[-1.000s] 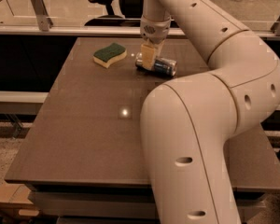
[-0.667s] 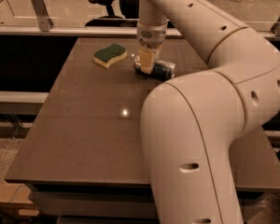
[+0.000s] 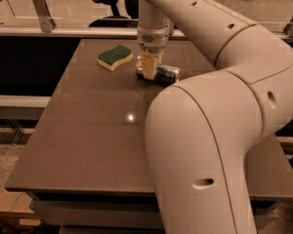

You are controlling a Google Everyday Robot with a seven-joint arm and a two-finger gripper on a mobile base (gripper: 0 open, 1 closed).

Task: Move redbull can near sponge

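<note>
Your gripper (image 3: 148, 68) sits in the upper middle of the frame, pointing straight down at the table (image 3: 78, 135) from the wrist of the big white arm (image 3: 219, 126), which fills the right half of the view. It is right at the left end of the redbull can (image 3: 167, 74) and that end shows just to the left of its finger. It is clamped on the can. The can lies on its side on the tabletop, its length running left to right, with its dark blue body showing to the right of the gripper. The sponge (image 3: 115, 57) lies flat just up and to the left of the gripper, green side up, near the can but apart from it. A small bright reflection (image 3: 131, 117) shows on the tabletop below them, and an office chair (image 3: 107, 1) stands beyond the far edge at the top of the frame.
</note>
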